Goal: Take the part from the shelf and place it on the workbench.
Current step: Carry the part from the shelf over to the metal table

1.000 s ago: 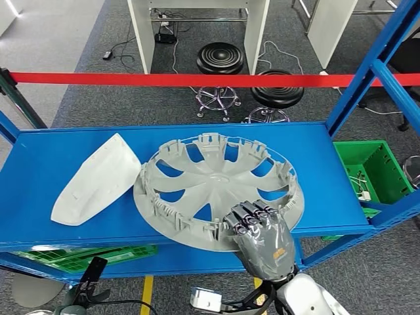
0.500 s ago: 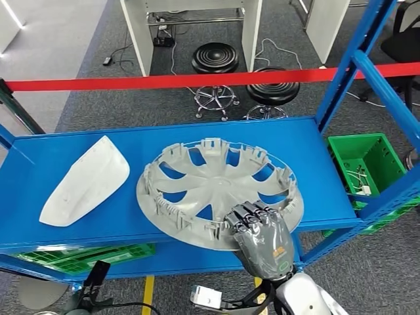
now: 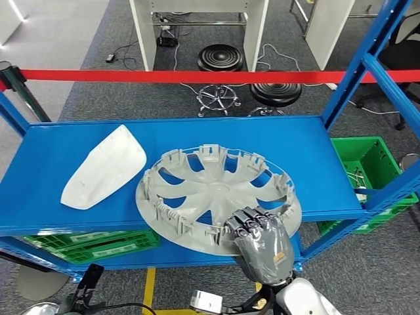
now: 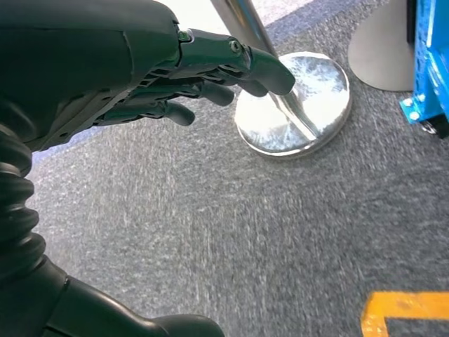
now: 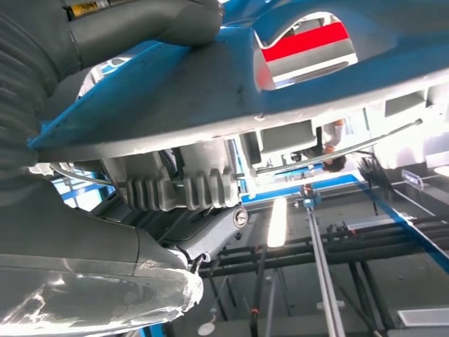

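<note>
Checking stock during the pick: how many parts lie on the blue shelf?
1: a white cover, to the left of the grey wheel cover, which is held above the shelf at its near rim by the right hand.

The part [image 3: 218, 197] is a large round grey plastic wheel cover with curved spokes, blue showing through the openings between them. It is held above the blue shelf [image 3: 307, 157] inner side up (clips and ribs stand around its rim), slightly tilted, its near edge jutting past the shelf's front edge. The right hand [image 3: 260, 243] grips that near rim, fingers [image 3: 250, 220] curled over it.
</note>
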